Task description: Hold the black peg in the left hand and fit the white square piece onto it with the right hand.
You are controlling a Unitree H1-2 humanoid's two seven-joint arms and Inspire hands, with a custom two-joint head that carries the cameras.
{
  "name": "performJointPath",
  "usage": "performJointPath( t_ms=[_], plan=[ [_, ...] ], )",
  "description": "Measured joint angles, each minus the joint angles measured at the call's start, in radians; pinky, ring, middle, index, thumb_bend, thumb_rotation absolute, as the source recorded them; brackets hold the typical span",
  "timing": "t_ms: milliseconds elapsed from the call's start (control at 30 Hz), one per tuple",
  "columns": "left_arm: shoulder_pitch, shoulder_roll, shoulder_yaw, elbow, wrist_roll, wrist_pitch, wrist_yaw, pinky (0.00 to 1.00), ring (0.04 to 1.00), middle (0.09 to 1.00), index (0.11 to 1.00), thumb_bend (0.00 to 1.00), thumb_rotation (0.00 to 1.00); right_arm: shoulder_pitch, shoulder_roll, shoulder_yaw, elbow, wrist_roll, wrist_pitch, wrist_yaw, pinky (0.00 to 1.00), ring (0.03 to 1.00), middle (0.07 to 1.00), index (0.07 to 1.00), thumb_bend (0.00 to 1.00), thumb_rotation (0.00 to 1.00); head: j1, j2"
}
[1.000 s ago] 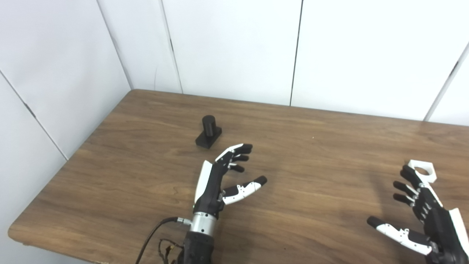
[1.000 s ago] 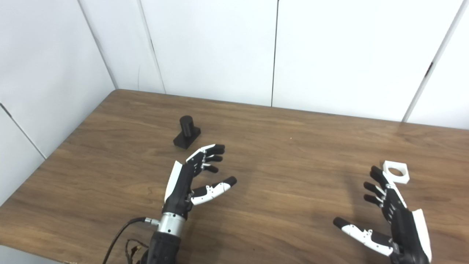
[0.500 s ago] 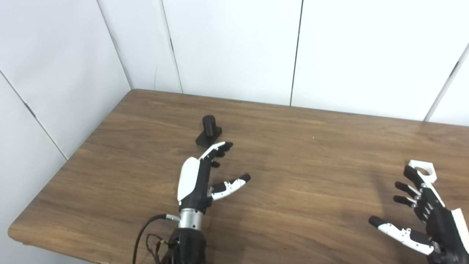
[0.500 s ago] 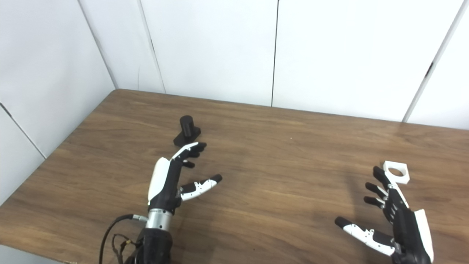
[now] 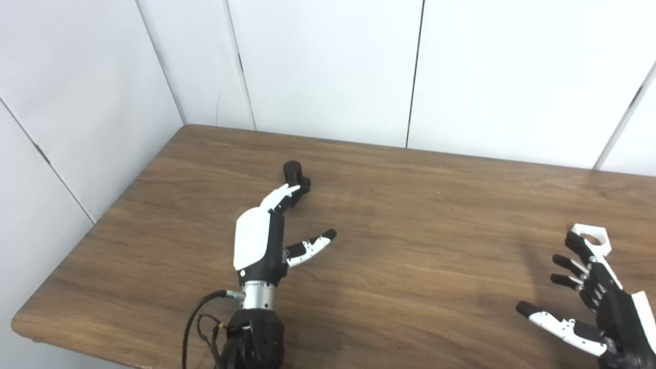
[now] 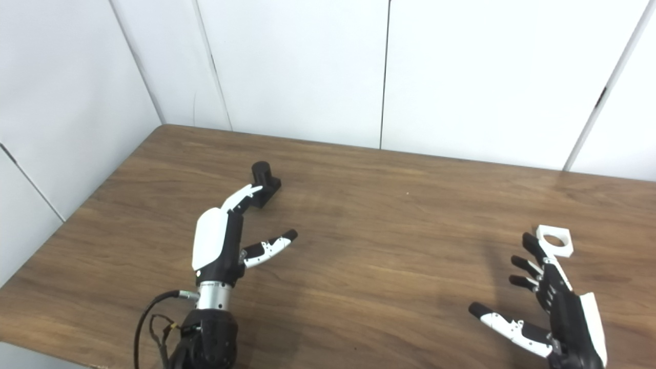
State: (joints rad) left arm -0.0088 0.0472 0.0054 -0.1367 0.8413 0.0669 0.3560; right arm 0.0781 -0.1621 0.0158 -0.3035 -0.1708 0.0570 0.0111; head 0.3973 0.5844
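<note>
There is one black peg [image 5: 293, 177] and one white square piece [image 5: 592, 238] (it has a round hole in it). There are two robot hands, a left hand [image 5: 264, 238] and a right hand [image 5: 597, 302]. There is one wooden table [image 5: 410, 246].

Two black-and-white robot hands on black forearms

The left hand [image 5: 261, 241] has a glossy white shell on its back, a black frame beneath, and fingers that are white along the segments with black tips. A ribbed silver wrist collar [image 5: 258, 296] joins it to a bulky black forearm [image 5: 253, 341], from which a black cable [image 5: 197, 320] loops beside thinner coloured wires. The right hand [image 6: 556, 312] shows the same black frame, white edge panel, small screws and black-tipped white thumb.
</note>
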Motion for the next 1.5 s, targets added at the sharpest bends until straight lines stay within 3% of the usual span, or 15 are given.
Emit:
performJointPath(
  t_ms=[200, 600, 1033, 1200, 1333, 1500],
  plan=[
    [-0.034, 0.024, -0.002, 0.001, 0.086, 0.067, 0.033, 0.99, 0.946, 0.909, 0.734, 0.74, 0.36, 0.0, 0.0, -0.001, 0.0, 0.003, 0.004, 0.0, 0.74, 0.841, 0.919, 0.903, 0.67, 0.0, 0.003, 0.0],
    [-0.135, 0.055, -0.01, 0.108, 0.2, 0.194, 0.109, 0.98, 0.975, 0.961, 0.726, 0.81, 0.46, 0.0, -0.001, -0.002, 0.0, 0.007, 0.004, 0.001, 0.7, 0.828, 0.915, 0.891, 0.67, 0.0, -0.002, -0.002],
    [-0.218, 0.091, -0.02, 0.227, 0.175, 0.305, 0.084, 0.87, 0.967, 0.987, 0.732, 0.88, 0.48, 0.0, 0.0, -0.001, -0.005, -0.013, 0.019, 0.001, 0.67, 0.805, 0.896, 0.867, 0.68, 0.04, -0.02, -0.003],
    [-0.255, 0.101, -0.028, 0.289, 0.152, 0.324, 0.083, 0.93, 0.992, 0.999, 0.72, 0.87, 0.51, 0.001, 0.0, 0.001, -0.015, -0.015, 0.025, 0.001, 0.67, 0.807, 0.895, 0.863, 0.67, 0.03, -0.025, -0.002],
    [-0.283, 0.103, -0.027, 0.327, 0.139, 0.379, 0.058, 0.99, 1.0, 1.0, 0.702, 0.89, 0.52, 0.002, 0.001, 0.001, -0.028, -0.016, 0.029, 0.0, 0.67, 0.807, 0.895, 0.861, 0.68, 0.02, -0.031, 0.0],
    [-0.3, 0.094, -0.007, 0.366, 0.138, 0.397, 0.021, 0.99, 1.0, 1.0, 0.713, 0.91, 0.56, 0.002, 0.003, 0.002, -0.028, -0.018, 0.029, 0.0, 0.66, 0.8, 0.894, 0.853, 0.68, 0.02, -0.034, 0.002]
  ],
)
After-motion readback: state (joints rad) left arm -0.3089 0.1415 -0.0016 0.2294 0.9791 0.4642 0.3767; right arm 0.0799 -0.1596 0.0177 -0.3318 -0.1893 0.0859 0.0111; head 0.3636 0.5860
